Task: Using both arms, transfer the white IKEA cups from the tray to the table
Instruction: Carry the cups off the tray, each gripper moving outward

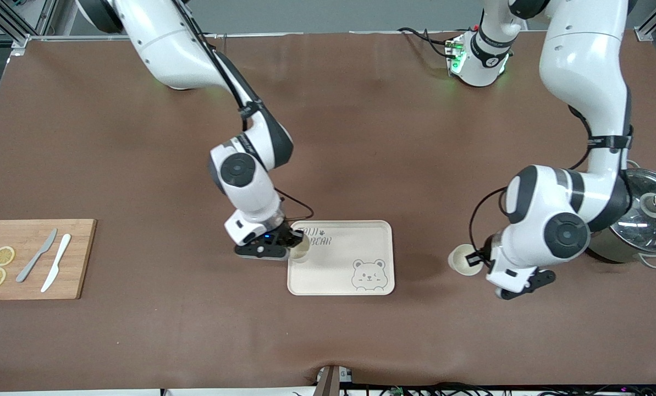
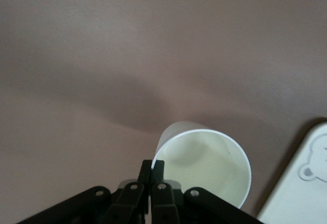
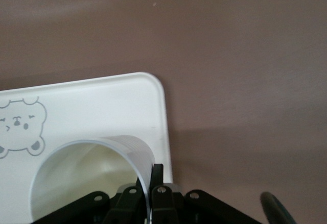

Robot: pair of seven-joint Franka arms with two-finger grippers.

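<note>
Two off-white cups are in view. My right gripper is shut on the rim of one cup, over the corner of the bear-printed tray toward the right arm's end. In the right wrist view my fingers pinch that cup's wall above the tray. My left gripper is shut on the rim of the other cup, over bare table between the tray and the pot. In the left wrist view the gripper pinches the cup's rim, and the tray's corner shows beside it.
A grey pot with a glass lid stands at the left arm's end, close to the left arm. A wooden cutting board with two lemon slices and two knives lies at the right arm's end.
</note>
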